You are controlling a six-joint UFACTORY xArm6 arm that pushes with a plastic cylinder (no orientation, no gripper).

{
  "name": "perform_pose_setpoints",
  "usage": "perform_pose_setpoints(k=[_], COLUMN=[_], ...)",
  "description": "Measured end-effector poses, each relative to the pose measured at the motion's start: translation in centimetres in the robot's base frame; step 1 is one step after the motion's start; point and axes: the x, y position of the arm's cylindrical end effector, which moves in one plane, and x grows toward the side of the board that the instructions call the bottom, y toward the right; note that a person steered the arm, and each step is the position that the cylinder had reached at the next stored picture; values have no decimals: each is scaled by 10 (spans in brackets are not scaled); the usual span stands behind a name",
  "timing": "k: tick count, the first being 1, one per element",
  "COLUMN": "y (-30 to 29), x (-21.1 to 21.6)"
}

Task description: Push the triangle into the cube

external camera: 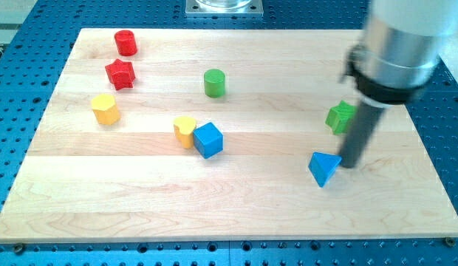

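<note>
A blue triangle block lies right of the board's middle, toward the view's bottom. A blue cube sits near the board's centre, well to the triangle's left. My tip stands just to the right of the triangle, close to or touching its right side. The rod rises from there up to the grey arm at the view's top right.
A yellow block touches the cube's left side. A green block sits partly behind the rod. A green cylinder, a red cylinder, a red star and a yellow hexagon block stand farther left on the wooden board.
</note>
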Motion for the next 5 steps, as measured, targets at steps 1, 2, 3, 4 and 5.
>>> perform_pose_setpoints(k=[1, 2, 3, 4, 5], y=[-15, -100, -134, -172, -220], x=[17, 17, 30, 29, 3])
